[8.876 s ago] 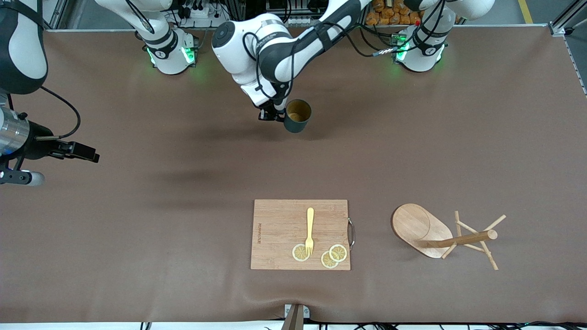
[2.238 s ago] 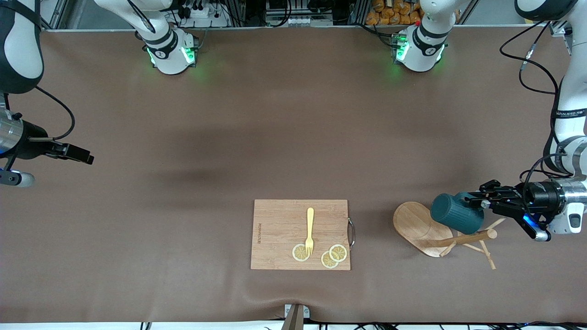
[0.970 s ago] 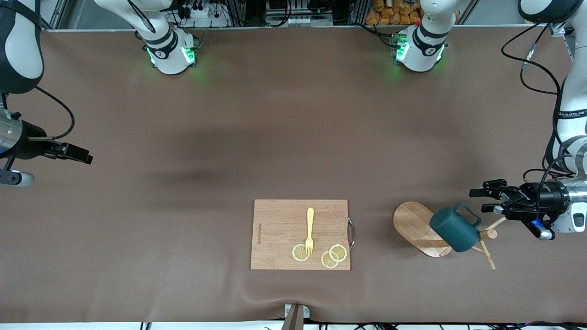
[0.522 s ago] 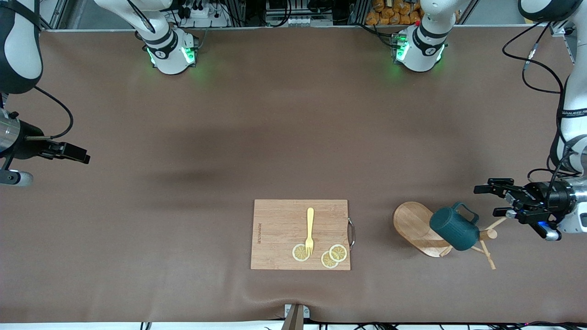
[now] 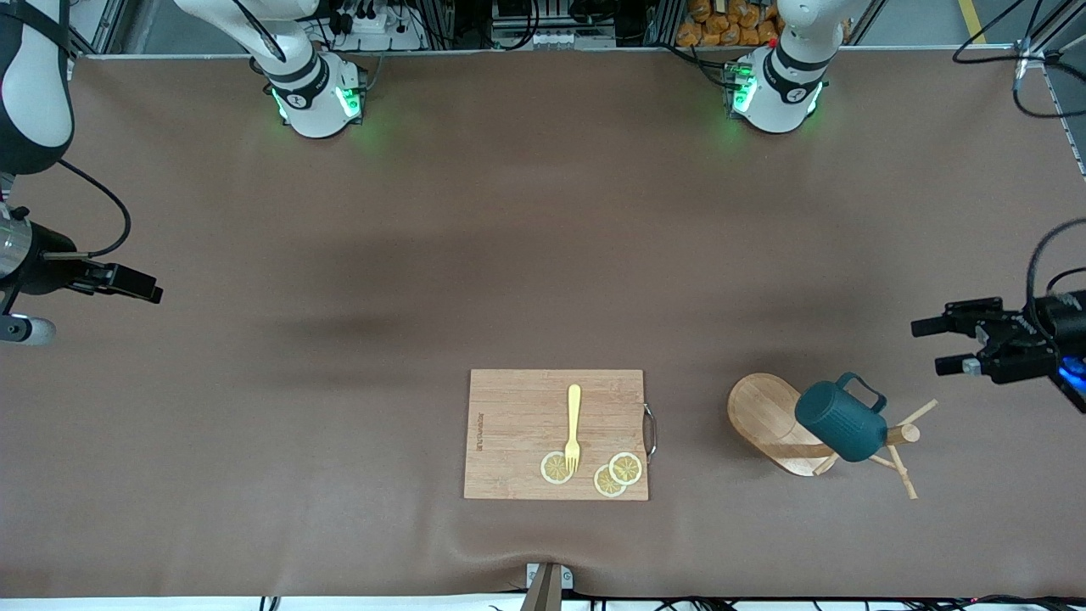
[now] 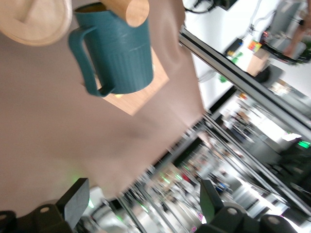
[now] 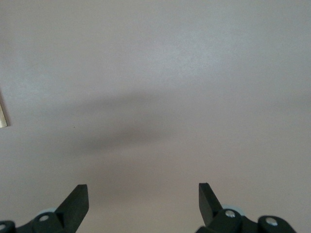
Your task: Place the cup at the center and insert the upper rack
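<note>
One rigid cup hangs on the upright upper rack, lower right; its handle looks grabbable. Left gripper and right gripper both gape wide, empty.

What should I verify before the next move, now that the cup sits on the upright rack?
1. Left claw open and off the cup: ok.
2. Cup on the upper rack pole: ok; the left wrist view shows the pole tip in front of its rim.
3. Rack standing upright: ok; it stands on its base.
4. Cup at table center: not ok; it is toward the left arm's end.
5. Right claw open, waiting: ok.
6. Cutting board untouched by the rack: ok.
</note>
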{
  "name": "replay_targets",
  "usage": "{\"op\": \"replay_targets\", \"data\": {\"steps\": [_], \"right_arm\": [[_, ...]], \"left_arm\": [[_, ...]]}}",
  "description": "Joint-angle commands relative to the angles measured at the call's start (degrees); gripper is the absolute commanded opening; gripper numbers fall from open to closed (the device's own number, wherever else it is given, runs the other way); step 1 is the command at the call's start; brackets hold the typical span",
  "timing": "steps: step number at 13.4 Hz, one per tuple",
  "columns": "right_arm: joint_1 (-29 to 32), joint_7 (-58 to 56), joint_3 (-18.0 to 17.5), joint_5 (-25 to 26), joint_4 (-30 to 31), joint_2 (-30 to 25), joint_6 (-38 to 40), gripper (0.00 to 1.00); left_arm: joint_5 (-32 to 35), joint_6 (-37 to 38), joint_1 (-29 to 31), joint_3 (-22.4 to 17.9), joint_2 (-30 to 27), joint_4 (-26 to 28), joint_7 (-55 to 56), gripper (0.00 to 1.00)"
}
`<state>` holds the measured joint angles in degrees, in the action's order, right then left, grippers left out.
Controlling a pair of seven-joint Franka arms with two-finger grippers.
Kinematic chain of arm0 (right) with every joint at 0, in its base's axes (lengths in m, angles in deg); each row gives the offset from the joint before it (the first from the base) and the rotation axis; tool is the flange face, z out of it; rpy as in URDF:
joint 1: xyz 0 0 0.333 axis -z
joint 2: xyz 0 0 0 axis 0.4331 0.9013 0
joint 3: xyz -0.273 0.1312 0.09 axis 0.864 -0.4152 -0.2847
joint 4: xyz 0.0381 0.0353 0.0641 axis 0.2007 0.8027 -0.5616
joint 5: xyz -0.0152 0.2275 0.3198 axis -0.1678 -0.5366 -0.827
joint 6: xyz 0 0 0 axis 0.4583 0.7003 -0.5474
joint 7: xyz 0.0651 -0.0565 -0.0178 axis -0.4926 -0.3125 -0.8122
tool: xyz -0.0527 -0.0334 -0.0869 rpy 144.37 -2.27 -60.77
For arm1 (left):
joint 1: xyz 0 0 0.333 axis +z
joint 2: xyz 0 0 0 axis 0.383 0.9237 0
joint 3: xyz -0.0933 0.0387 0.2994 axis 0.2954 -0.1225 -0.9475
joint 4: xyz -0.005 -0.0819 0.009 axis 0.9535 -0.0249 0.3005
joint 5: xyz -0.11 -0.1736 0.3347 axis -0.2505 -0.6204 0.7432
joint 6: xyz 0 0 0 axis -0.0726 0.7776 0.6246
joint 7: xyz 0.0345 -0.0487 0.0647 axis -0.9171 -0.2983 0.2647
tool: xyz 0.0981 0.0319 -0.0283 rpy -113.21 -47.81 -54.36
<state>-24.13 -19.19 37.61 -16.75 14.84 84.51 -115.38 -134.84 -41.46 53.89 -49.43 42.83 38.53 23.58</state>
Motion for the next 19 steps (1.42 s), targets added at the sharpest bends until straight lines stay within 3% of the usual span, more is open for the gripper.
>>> {"op": "replay_targets", "data": {"steps": [1, 4, 7, 9, 12, 17, 18, 19], "right_arm": [[0.58, -0.45, -0.61, 0.88, 0.17, -0.68, 0.67, 1.0], [0.49, -0.36, -0.61, 0.8, 0.17, -0.68, 0.76, 1.0], [0.66, -0.63, -0.52, 0.62, 0.43, -0.68, 0.67, 1.0], [0.67, -0.54, -0.52, 0.36, 0.26, -0.68, 0.67, 1.0], [0.58, -0.71, -0.52, 0.97, 0.26, -0.68, 0.32, 1.0], [0.23, -0.89, -0.34, 1.06, 0.34, -0.85, 0.14, 1.0], [0.23, -1.07, -0.25, 1.06, 0.34, -0.85, 0.05, 1.0], [0.23, -1.07, -0.17, 1.06, 0.43, -0.85, 0.05, 1.0]], "left_arm": [[9.7, -4.22, -1.65, 0.45, -11.5, 7.64, 0.02, 1.0], [24.03, -5.2, -4.38, 1.93, -18.19, 8.79, 0.02, 1.0], [38.0, -5.11, -4.47, 7.29, -24.34, 11.68, -0.16, 1.0], [43.73, -3.63, -4.47, 9.93, -28.91, 14.14, -0.51, 1.0], [48.23, 2.43, -4.47, 13.36, -31.04, 13.73, -0.08, 1.0], [48.33, 5.7, -4.56, 13.55, -28.4, 8.27, -0.34, 1.0], [48.42, 6.4, -5.6, 12.76, -27.71, 7.66, -0.34, 1.0], [48.24, 6.93, -10.05, 7.71, -27.09, 6.87, -0.68, 1.0]]}}
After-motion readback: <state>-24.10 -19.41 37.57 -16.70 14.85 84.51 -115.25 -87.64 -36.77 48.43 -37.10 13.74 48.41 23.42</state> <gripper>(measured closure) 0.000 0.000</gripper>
